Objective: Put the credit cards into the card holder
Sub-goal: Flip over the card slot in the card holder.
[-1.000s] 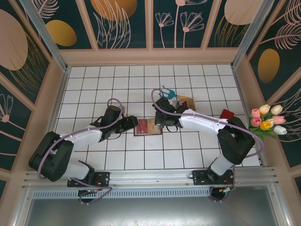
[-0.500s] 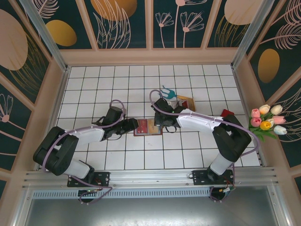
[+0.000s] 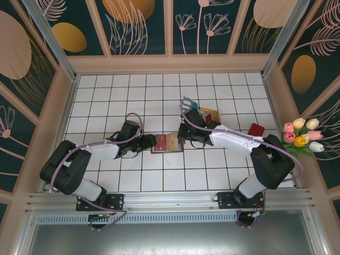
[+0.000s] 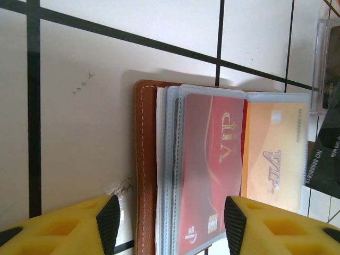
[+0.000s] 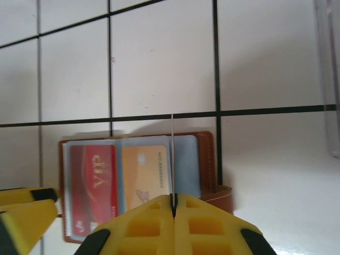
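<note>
I am holding my right gripper (image 5: 173,206) low over the open wallet (image 5: 211,159). The wallet is lying flat near the middle of the white tiled table (image 3: 106,95). My right fingers are pressed together and are pinching a thin card (image 5: 172,154). I am looking at this card from its edge, like a thin line, so I cannot tell its colour. It is standing up straight. In the right wrist view it is sitting just at 3 o'clock of the tan VIP card (image 5: 146,175), over a clear pocket. I cannot tell if it is touching the pocket.

My left gripper (image 4: 167,226) is waiting at the 9 o'clock side of the wallet in the top view. Its yellow fingers (image 4: 101,223) are spread apart. One is hanging over the tile just beside the brown edge, and the other is hanging over the cards.

Inside the wallet, a red VIP card (image 4: 210,170) and the tan one are lying side by side in clear pockets.

A loose red card (image 3: 256,129) is lying on the table, well apart, at 3 o'clock from the wallet. A clear box (image 3: 211,115) is sitting near the wallet at 1 o'clock.
</note>
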Robot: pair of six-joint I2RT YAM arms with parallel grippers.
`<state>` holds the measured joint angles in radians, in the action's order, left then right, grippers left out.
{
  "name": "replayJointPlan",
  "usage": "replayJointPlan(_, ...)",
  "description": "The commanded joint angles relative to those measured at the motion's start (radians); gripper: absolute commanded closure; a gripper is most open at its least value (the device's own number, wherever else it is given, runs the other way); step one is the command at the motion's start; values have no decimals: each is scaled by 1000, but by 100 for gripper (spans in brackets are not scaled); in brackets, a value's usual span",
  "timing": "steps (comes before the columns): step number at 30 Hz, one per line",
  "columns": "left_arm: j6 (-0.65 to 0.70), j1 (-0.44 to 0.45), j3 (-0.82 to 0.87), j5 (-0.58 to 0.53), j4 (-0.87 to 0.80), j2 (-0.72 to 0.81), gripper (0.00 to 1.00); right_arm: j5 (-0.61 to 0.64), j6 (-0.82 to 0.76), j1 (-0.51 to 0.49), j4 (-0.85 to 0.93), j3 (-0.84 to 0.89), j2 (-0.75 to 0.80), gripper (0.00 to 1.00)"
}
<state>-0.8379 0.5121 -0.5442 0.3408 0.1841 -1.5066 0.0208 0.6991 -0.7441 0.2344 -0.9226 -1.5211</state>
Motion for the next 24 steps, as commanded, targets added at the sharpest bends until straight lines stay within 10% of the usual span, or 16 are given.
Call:
replayJointPlan(1,11,0,-20,20,34,-13,44,-72,38,6,-89,28,48,99)
replayJointPlan(24,-44,0,56,-91,52,143,32,-313,113,-8,-336,21,-125,97)
